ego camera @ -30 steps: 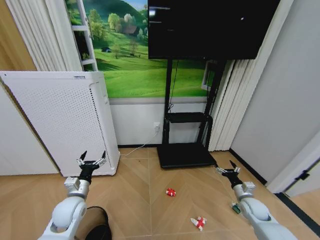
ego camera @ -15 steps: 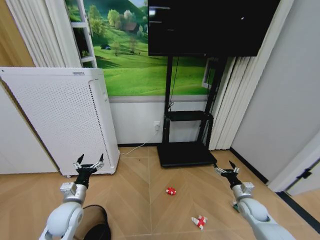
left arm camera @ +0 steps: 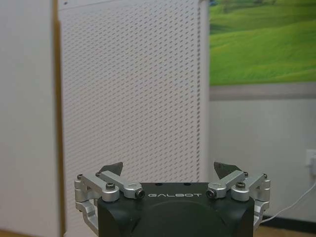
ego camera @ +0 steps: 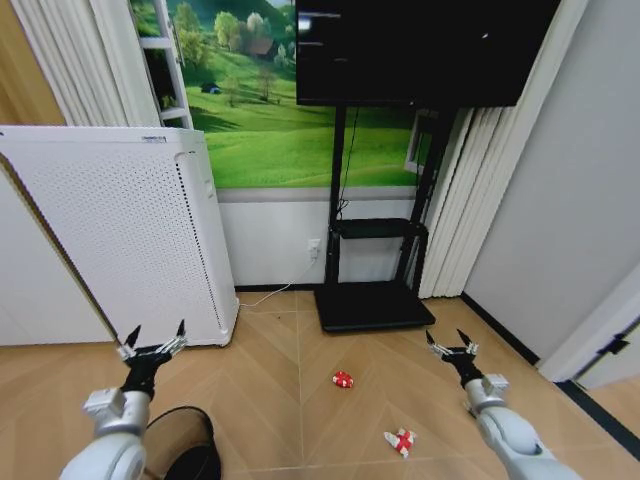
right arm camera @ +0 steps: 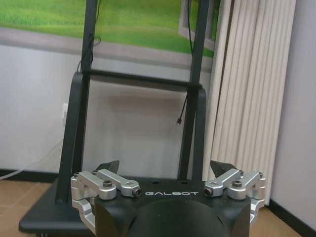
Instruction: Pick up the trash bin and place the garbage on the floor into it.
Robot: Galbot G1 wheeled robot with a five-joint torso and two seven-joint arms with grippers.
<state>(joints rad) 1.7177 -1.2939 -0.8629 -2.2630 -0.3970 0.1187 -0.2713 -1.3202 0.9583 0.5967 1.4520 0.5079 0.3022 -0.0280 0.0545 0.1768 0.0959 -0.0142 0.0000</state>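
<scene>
The black wire-mesh trash bin (ego camera: pixel 182 443) stands on the floor at the bottom left of the head view, partly cut off by the frame edge. My left gripper (ego camera: pixel 153 339) hangs open just above and behind it, pointing at the white appliance (left arm camera: pixel 131 89). Two pieces of garbage lie on the wood floor: a little red lump (ego camera: pixel 343 380) in the middle and a red-and-white wrapper wad (ego camera: pixel 400 441) nearer me. My right gripper (ego camera: pixel 451 342) is open, held above the floor to the right of both pieces, facing the TV stand (right arm camera: pixel 133 128).
A tall white perforated appliance (ego camera: pixel 120 240) stands at the left against the wall. The black TV stand (ego camera: pixel 372 300) with its flat base sits straight ahead. White curtains (ego camera: pixel 455 210) hang at the right, with a grey wall beyond. A cable runs along the skirting.
The left arm has swung left and down, its gripper now sitting lower. More of the bin shows. The whole picture has shifted slightly, so the camera moved. The right gripper barely moved.
</scene>
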